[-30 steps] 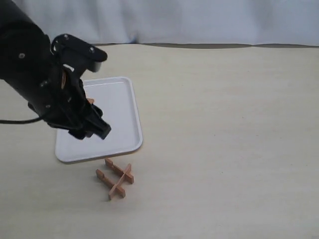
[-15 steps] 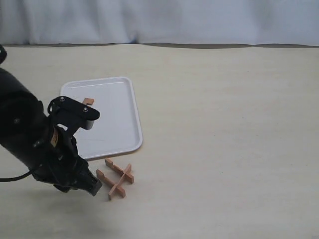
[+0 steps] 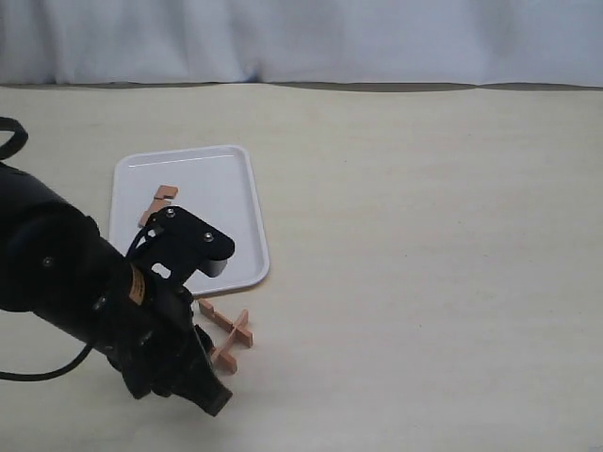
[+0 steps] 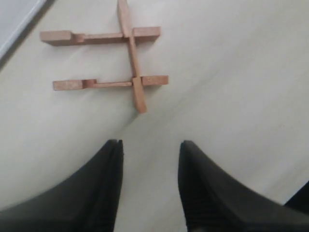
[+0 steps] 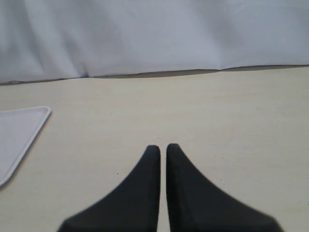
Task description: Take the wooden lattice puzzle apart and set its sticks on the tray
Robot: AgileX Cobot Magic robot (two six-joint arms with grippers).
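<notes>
The left hand (image 4: 150, 145), jaws apart and empty, hovers over the tabletop (image 3: 424, 282) just near-left of the wooden lattice puzzle (image 4: 104, 36), which lies just near of the tray (image 3: 240, 202), its single crossing stick (image 4: 137, 92) pointing toward the jaw gap.

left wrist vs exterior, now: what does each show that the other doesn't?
Left wrist only: the left end effector open with nothing between its fingers, and the square notches in the wooden lattice puzzle, three sticks interlocked. Exterior only: one loose stick lying on the tray, most of that tray, and the pale backdrop. Both: the puzzle on the table, beside the tray and not on it.
</notes>
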